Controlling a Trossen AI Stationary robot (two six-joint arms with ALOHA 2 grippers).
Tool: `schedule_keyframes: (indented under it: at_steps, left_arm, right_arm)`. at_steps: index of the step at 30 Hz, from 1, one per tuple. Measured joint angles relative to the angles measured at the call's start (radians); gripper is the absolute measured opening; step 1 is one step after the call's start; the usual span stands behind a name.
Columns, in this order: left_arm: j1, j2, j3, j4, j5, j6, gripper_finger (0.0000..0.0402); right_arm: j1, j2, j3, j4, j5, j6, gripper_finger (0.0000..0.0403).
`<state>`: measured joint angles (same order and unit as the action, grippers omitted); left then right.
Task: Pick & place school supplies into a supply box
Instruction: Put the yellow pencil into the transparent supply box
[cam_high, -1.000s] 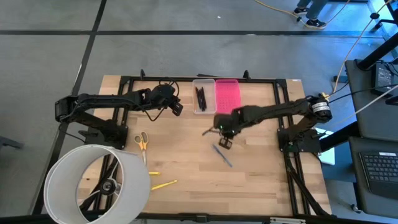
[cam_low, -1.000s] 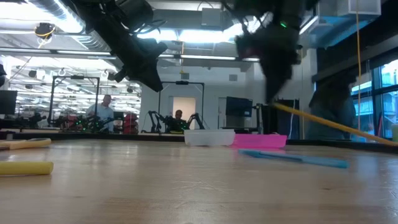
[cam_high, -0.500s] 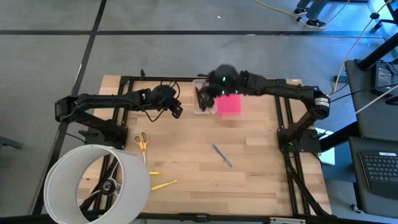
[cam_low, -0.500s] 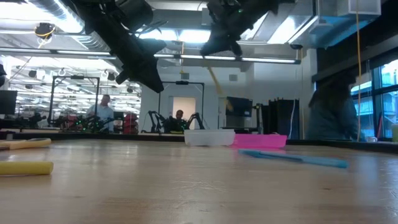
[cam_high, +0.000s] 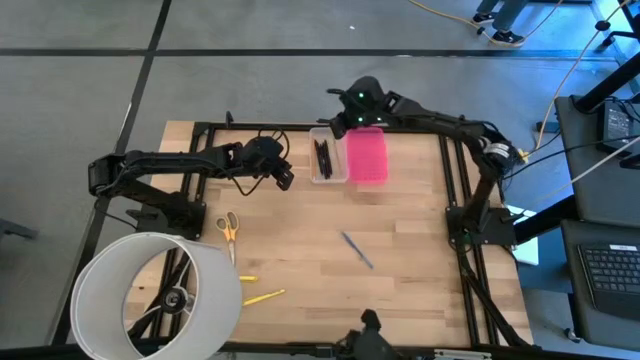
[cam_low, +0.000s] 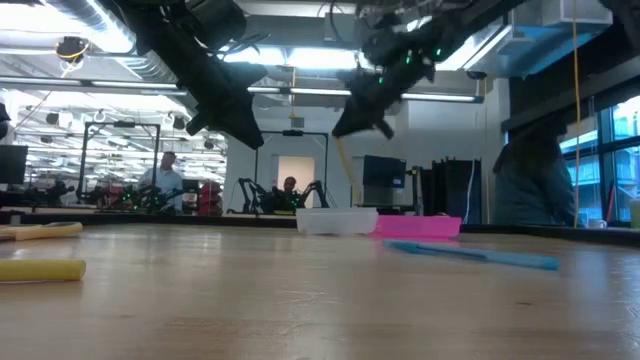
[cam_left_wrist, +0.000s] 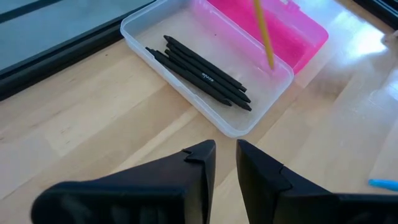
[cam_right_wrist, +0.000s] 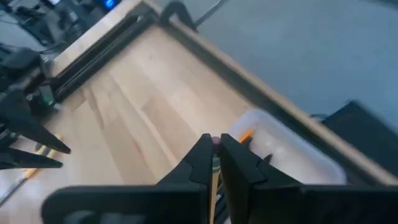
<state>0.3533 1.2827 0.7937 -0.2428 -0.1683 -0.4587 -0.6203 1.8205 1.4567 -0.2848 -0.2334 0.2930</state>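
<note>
My right gripper (cam_low: 366, 112) hangs high over the far edge and is shut on the orange-brown pencil (cam_low: 346, 172). The pencil dangles over the clear supply box (cam_high: 326, 156), as the left wrist view also shows of the pencil (cam_left_wrist: 263, 32). The box (cam_left_wrist: 186, 37) rests flat on the table and holds several black pens (cam_left_wrist: 202, 70). Its pink lid (cam_high: 367, 156) lies open beside it. My left gripper (cam_left_wrist: 225, 155) waits slightly open, raised to the left of the box. A blue pen (cam_high: 357, 250), yellow-handled scissors (cam_high: 228, 227) and yellow markers (cam_high: 262, 297) lie on the table. My right gripper pinches the pencil between its two fingers near the upper end (cam_low: 340, 142), coming from above. The pencil is lifted clear and hangs below the fingers, slightly tilted, with its lower tip (cam_low: 352, 200) above the box. The orange end (cam_right_wrist: 244, 135) shows just past the fingertips.
A big white hoop (cam_high: 160, 295) stands at the near left corner. A black frame rail (cam_high: 400, 128) runs along the table's far edge behind the box. Bare wood lies around the blue pen in the middle. People show in the room beyond the table (cam_low: 165, 175).
My right gripper has risen from the middle of the table near the blue pen and swung toward the far edge, carrying the pencil. The pencil was slanting low over the table; it now hangs nearly upright over the clear box. The left arm has kept still.
</note>
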Motion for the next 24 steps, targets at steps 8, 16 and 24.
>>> schedule_keyframes:
  at_steps: [8,16,24]
  left_arm:
    - [0.0,0.0,0.0,0.0,0.006,0.0,0.0058]
    - [0.0,0.0,0.0,0.0,0.005,0.001,0.0059]
    - [0.0,0.0,0.0,0.0,0.004,0.018,0.0057]
  right_arm:
    - [-0.024,0.131,0.0,0.052,-0.04,0.018,0.0025]
    - [-0.025,0.194,0.0,0.053,-0.039,0.05,0.0026]
    - [-0.025,0.197,0.0,0.041,0.002,0.066,0.0026]
